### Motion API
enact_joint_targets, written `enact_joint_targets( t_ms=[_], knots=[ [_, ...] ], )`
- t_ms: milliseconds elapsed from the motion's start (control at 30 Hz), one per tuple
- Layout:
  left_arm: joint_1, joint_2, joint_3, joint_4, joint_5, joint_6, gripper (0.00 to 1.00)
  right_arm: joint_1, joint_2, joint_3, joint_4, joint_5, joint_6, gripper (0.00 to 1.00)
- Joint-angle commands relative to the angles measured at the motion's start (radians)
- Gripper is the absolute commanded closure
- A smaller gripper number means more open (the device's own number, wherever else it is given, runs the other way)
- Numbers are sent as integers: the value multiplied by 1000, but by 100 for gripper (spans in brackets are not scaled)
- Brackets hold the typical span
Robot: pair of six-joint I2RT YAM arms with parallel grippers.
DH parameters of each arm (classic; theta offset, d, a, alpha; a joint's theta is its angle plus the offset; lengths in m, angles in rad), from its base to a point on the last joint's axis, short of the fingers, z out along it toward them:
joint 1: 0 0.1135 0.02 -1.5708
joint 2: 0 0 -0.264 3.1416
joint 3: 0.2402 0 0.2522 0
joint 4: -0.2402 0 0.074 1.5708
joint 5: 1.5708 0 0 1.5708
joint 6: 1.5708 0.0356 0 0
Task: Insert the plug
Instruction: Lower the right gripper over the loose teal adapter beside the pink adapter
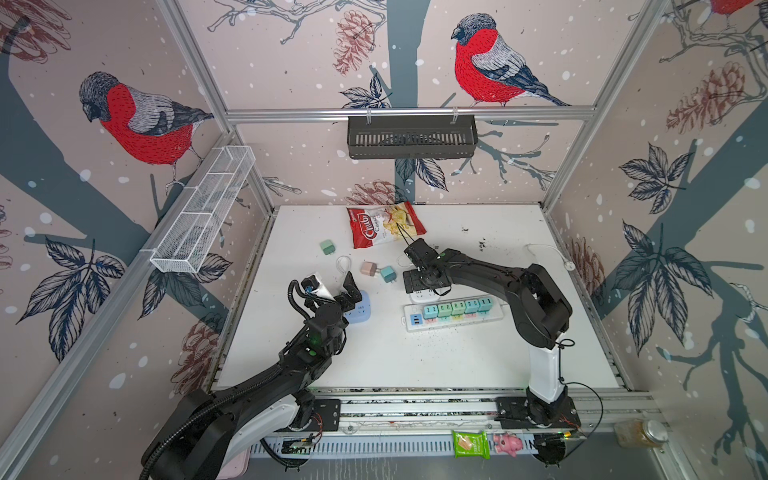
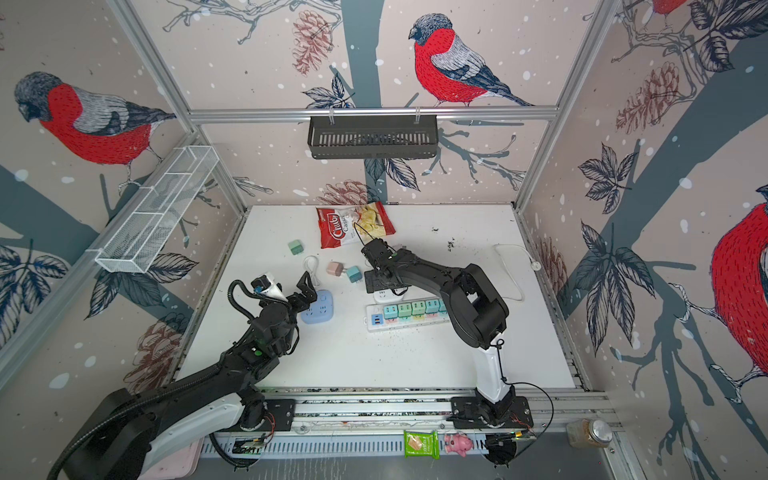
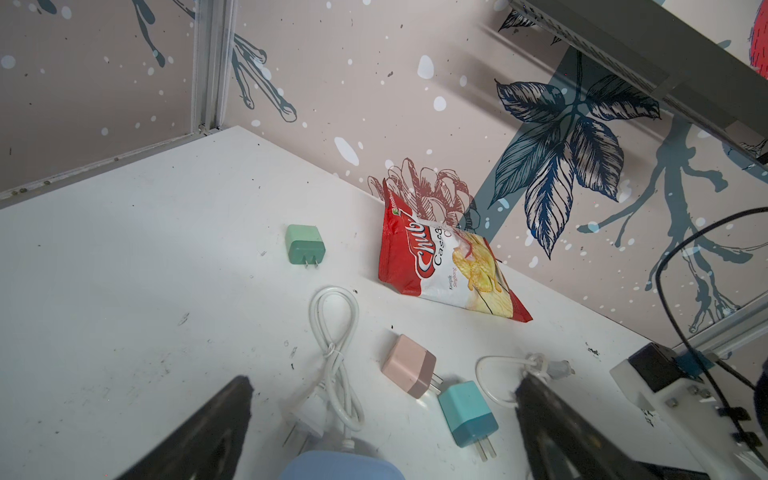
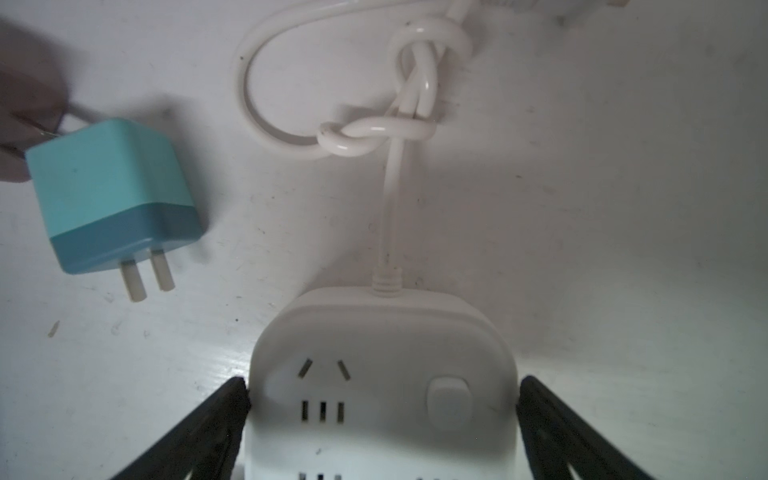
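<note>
Your right gripper (image 4: pixel 382 384) stands spread wide, its fingers just beside the sides of the white socket (image 4: pixel 382 332) on the table (image 4: pixel 623 208). The teal plug (image 4: pixel 112 195) lies loose near that socket, prongs bare, beside a pink plug (image 1: pixel 368 269). Your left gripper (image 3: pixel 382 390) is spread too, holding nothing, above the blue socket (image 3: pixel 340 465).

Black-and-white jointed left arm (image 1: pixel 266 374) and matching right arm (image 1: pixel 490 270), each ending in black wedge-shaped jaws; a ribbed black cable hose (image 1: pixel 291 297) loops beside the left arm's wrist.
</note>
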Motion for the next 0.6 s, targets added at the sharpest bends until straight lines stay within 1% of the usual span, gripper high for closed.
enact_joint_targets(
  t_ms=[0,100,200,367,567],
  knots=[
    [3,4,10,48,-13,-18,1,7,23,-18,7,-79,-15,0],
    [5,11,6,57,-13,-17,2,25,33,-12,8,-93,-20,0],
    [9,23,10,57,-11,-17,2,47,42,1,-1,-91,-16,3],
    [12,31,15,54,-7,-17,1,75,42,-1,10,-119,3,6],
    [13,24,14,49,-7,-17,2,111,18,-24,35,-138,55,6]
  ],
)
